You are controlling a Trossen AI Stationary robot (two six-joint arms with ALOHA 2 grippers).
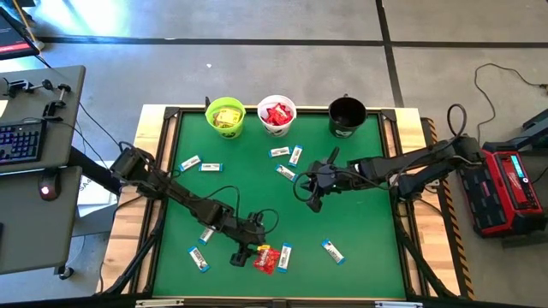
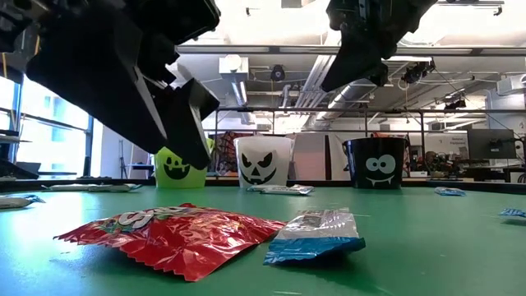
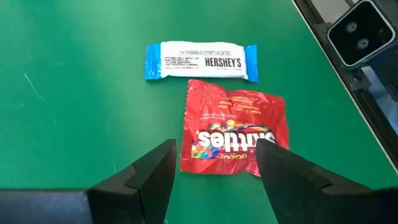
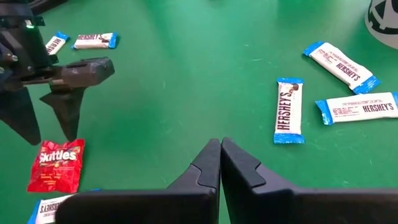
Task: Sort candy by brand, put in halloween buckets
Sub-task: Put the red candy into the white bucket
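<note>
Jaws of the left gripper (image 3: 214, 171) stand wide apart, poised over a red Skittles packet (image 3: 234, 134) without touching it; the packet lies flat on the table (image 1: 248, 184), near the 6 o'clock edge in the high view. Jaws of the right gripper (image 4: 220, 163) are pressed together and empty, hanging above the middle of the table.

The Skittles packet is glossy, crinkled foil with zigzag-cut ends. Just beside it lies a Hershey's bar (image 3: 201, 61), a narrow flat rectangle in a white wrapper with blue crimped ends. The table is a smooth green mat inside a pale wooden frame.

Along the 12 o'clock edge stand three round pails with jack-o'-lantern faces: a lime green bucket (image 1: 225, 115) holding yellow packets, a white bucket (image 1: 276, 115) holding red packets, and a black bucket (image 1: 347, 115).

The low view shows the bucket faces best; only the high view shows what is inside them. The left wrist view makes the brand lettering plainest on the nearest two pieces. The right wrist view shows three more Hershey's bars (image 4: 288, 109) lying close together, and the left gripper over the red packet farther off. The high view shows other blue-and-white bars (image 1: 199, 257) scattered near 7, 5 and 10 o'clock.
</note>
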